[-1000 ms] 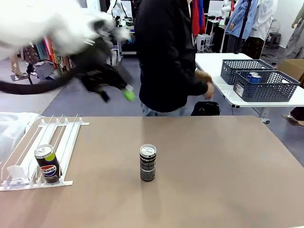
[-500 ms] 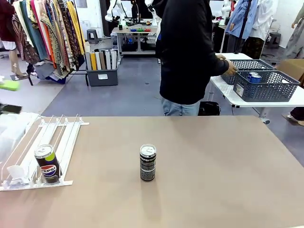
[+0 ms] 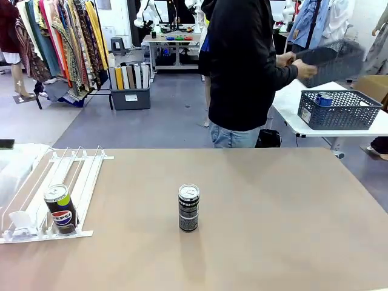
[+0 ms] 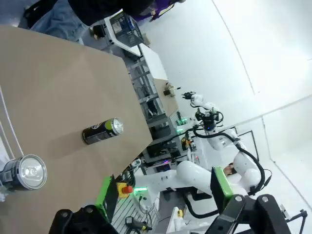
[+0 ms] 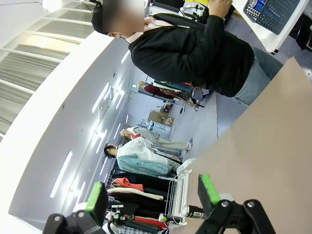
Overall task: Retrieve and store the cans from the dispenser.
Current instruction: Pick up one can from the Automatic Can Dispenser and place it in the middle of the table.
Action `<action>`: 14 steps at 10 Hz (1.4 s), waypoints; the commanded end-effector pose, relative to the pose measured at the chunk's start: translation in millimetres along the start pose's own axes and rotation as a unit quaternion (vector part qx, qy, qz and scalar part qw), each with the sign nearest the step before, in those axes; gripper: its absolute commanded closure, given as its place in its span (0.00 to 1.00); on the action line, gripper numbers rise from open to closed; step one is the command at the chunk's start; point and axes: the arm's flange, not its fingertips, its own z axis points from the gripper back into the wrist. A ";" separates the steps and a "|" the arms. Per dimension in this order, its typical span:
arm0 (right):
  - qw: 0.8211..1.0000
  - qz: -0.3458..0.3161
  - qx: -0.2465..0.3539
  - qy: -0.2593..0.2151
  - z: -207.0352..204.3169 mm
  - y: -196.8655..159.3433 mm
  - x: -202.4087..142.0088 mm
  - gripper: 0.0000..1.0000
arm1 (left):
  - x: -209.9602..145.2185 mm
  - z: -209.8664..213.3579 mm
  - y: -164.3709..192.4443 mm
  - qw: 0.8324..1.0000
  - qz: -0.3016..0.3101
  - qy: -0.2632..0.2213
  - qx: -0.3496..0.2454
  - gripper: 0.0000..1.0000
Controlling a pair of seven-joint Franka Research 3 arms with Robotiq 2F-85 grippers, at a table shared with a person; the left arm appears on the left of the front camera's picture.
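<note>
Pepsi can: The black Pepsi can [image 3: 60,209] stands at the low end of the dispenser [image 3: 79,170], at the left of the table [image 3: 273,212]. We think the slope brings cans down to that end, where they are easy to grab.
Dark can: The dark patterned can [image 3: 188,207] stands upright by itself in the middle of the table, well apart from the rack. We think it is out and waiting to be put away.
Baskets: The person's hand [image 3: 309,70] holds one grey basket [image 3: 333,60] up in the air. Another basket [image 3: 339,115] sits on the white side table [image 3: 282,106] with a blue can [image 3: 324,98] inside. We think cans get stored there.
Left gripper: The left gripper [image 4: 163,190] is spread wide with nothing in it, far from both cans.
Right gripper: The right gripper [image 5: 152,195] is spread wide too, and empty.
Hard to see: The lifted basket is blurry, so we cannot tell if anything is in it. The rack's left side is cut off. The dark can's print is too small to read.
</note>
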 end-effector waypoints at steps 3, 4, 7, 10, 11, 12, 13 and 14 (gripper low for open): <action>1.000 0.013 0.013 -0.009 -3.2 1.3 3.2 0.00 | -0.2 -1.3 -8.8 1.000 -0.016 -0.004 0.002 0.00; 1.000 0.013 0.013 -0.009 -3.2 1.3 3.2 0.00 | -0.2 -1.3 -8.8 1.000 -0.016 -0.004 0.002 0.00; 1.000 0.013 0.013 -0.009 -3.2 1.3 3.2 0.00 | -0.2 -1.3 -8.8 1.000 -0.016 -0.004 0.002 0.00; 1.000 0.013 0.013 -0.009 -3.2 1.3 3.2 0.00 | -2.0 0.0 -7.6 1.000 -0.005 0.002 0.013 0.00; 1.000 0.013 0.013 -0.009 -3.2 1.3 3.2 0.00 | 5.5 -21.9 -17.2 0.988 0.018 0.062 0.137 0.00; 1.000 0.013 0.013 -0.009 -3.2 1.3 3.2 0.00 | 11.1 -46.0 -23.4 0.958 0.051 0.122 0.254 0.00; 1.000 0.013 0.013 -0.009 -3.2 1.3 3.2 0.00 | 11.9 -63.4 -23.8 0.923 0.066 0.163 0.342 0.00; 1.000 0.013 0.013 -0.009 -3.2 1.3 3.2 0.00 | 9.9 -79.2 -20.2 0.875 0.068 0.206 0.433 0.00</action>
